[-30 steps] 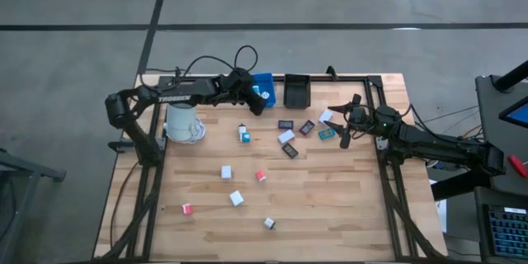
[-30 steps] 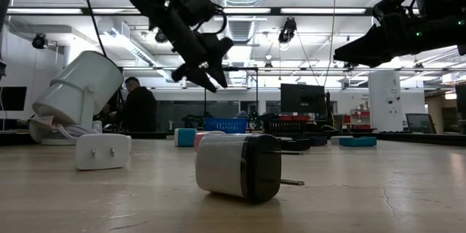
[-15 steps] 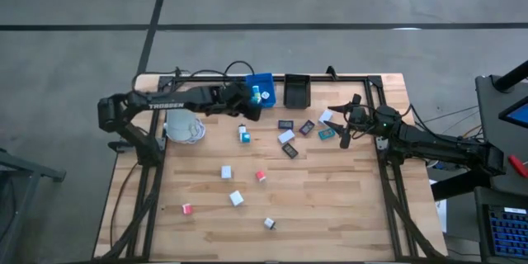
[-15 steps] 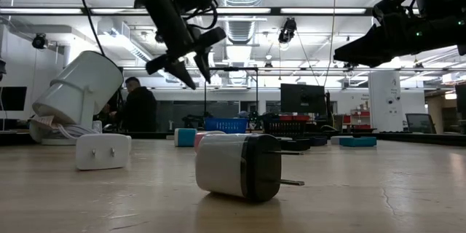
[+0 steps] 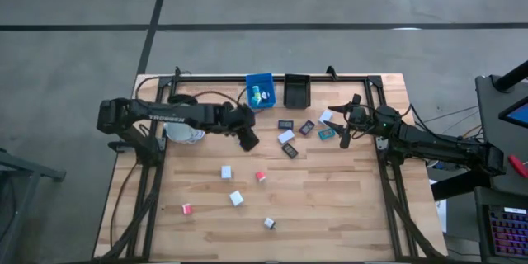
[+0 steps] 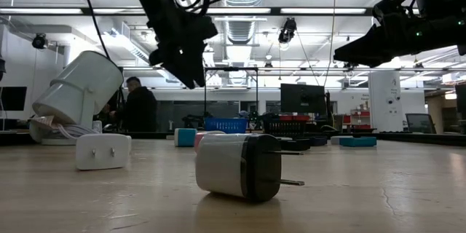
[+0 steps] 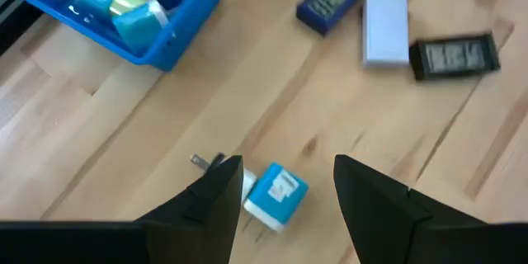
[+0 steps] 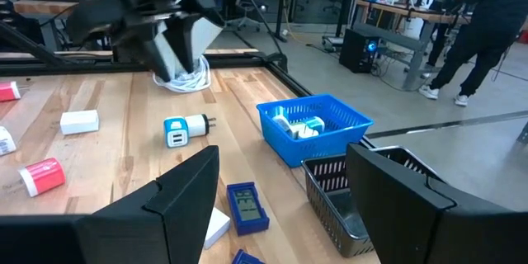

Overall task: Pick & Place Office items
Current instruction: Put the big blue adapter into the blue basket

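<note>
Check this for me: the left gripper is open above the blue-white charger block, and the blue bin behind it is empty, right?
Not quite. The blue bin is not empty: the left wrist view shows several small items in it. The rest holds: the left gripper is open above the blue-white charger block.

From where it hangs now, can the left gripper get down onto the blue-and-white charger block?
Probably yes. The left gripper hangs open well above the blue-and-white charger block, and nothing lies between them; the blue bin sits well clear.
</note>
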Motion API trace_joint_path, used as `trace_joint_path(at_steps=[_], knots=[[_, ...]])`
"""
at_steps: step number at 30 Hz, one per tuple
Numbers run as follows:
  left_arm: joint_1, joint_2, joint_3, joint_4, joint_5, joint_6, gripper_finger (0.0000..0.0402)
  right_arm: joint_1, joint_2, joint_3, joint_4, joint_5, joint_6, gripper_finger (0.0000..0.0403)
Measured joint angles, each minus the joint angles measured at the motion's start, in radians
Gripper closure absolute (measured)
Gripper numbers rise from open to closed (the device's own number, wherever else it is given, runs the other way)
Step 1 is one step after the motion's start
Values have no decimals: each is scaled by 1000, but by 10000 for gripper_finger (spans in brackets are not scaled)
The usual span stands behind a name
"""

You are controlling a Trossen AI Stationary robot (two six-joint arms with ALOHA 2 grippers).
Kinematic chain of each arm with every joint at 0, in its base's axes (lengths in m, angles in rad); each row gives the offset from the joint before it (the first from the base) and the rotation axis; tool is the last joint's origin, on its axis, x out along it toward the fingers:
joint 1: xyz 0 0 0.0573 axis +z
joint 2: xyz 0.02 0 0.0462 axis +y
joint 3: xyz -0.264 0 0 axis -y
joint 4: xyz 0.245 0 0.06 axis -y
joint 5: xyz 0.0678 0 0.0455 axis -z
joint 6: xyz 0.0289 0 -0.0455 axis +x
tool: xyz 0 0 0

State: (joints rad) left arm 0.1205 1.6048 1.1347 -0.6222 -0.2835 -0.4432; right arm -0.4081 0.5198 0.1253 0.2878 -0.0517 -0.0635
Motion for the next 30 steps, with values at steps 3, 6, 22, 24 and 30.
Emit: trace_joint_path(at_steps=[3, 6, 22, 24, 30], knots=[[-34, 0, -33, 8, -15, 57, 204, 0, 0, 0, 0, 0, 0, 147], [-64, 1, -81, 18, -15, 215, 204, 0, 0, 0, 0, 0, 0, 147], [-86, 1, -281, 392, 65, 811, 204, 0, 0, 0, 0, 0, 0, 147], [-72, 1, -283, 406, 67, 812, 204, 0, 0, 0, 0, 0, 0, 147], [-21, 1, -283, 417, 116, 807, 204, 0, 0, 0, 0, 0, 0, 147]])
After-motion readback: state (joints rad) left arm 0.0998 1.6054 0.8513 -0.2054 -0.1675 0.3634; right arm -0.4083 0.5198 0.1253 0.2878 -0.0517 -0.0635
